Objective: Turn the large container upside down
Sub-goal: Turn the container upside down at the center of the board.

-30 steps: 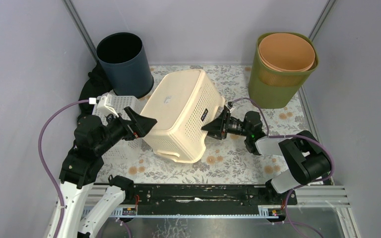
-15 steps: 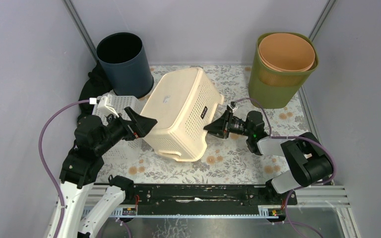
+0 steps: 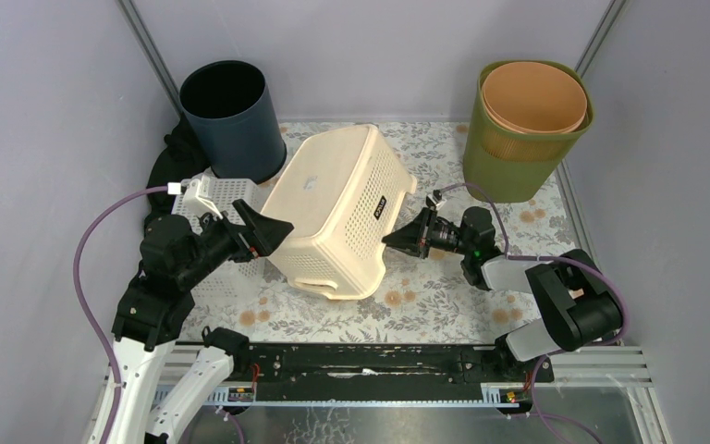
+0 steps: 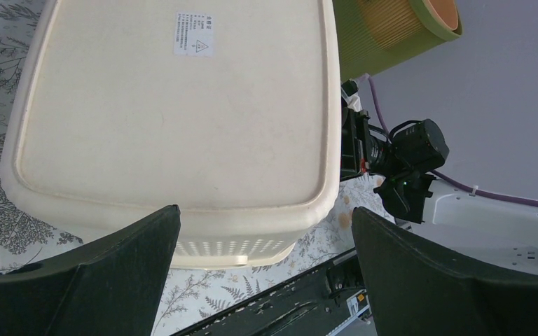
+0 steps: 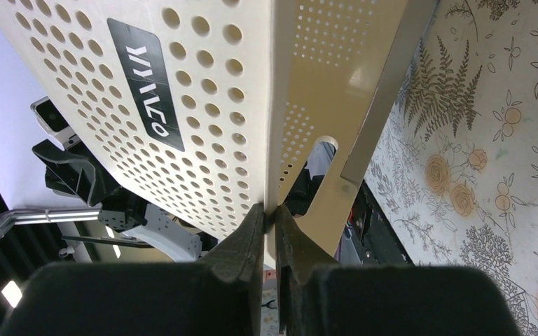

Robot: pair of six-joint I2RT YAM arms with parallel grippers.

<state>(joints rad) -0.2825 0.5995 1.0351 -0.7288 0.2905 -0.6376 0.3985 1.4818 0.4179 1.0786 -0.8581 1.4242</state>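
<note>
Reaching right gripper (image 3: pixel 390 240) beside large container (image 3: pixel 333 199)

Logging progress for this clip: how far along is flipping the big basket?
Done: the basket is tipped over but still tilted, its right rim off the table. In hand: the right gripper is closed at its side corner, the left gripper hangs open above the base. Left: the rim does not sit flat yet; lower it, then back both arms away.

Right gripper (image 3: pixel 388 242): jaws now drawn almost together, eased slightly right. Cream basket (image 3: pixel 328 199) still sits tilted, hardly moved.
</note>
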